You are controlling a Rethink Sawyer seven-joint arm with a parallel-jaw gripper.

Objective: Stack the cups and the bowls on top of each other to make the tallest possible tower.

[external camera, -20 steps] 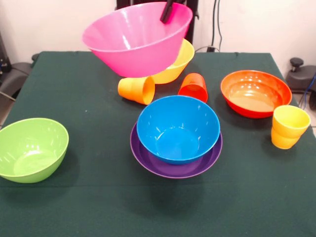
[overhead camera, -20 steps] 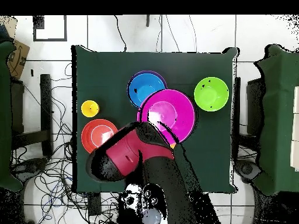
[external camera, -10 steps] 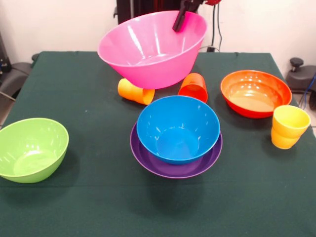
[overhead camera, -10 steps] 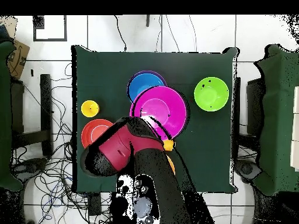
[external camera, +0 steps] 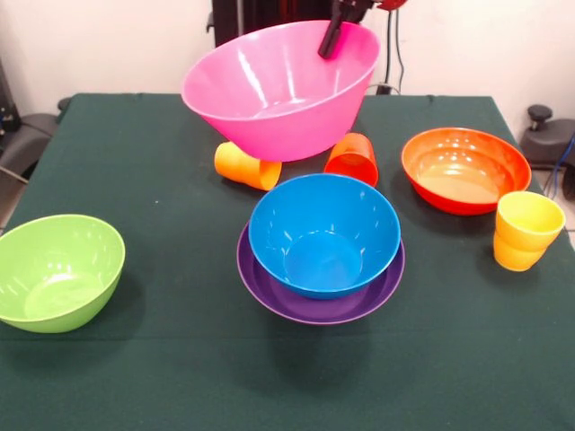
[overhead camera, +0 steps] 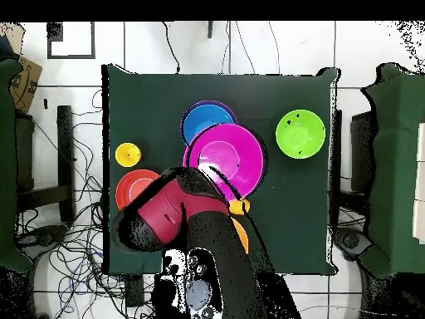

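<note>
My gripper (external camera: 332, 38) comes down from the top and is shut on the far rim of the large pink bowl (external camera: 274, 90), which hangs tilted above the back of the table. In front of it the blue bowl (external camera: 323, 232) sits inside the wide purple bowl (external camera: 269, 289). An orange cup (external camera: 244, 166) lies on its side under the pink bowl, beside a red-orange cup (external camera: 352, 158). From overhead the pink bowl (overhead camera: 226, 158) overlaps the blue bowl (overhead camera: 202, 120), and my arm (overhead camera: 178, 216) hides the gripper.
A green bowl (external camera: 54, 269) stands at the front left and an orange-red bowl (external camera: 464, 169) at the right. Close to the right edge, a yellow cup (external camera: 526, 226) sits on the table. A yellow edge (overhead camera: 241, 234) shows beside my arm in the overhead view.
The pink bowl has moved right in the front view and levelled somewhat, now covering the yellow bowl seen behind it a second ago. Everything else on the table stayed put.
</note>
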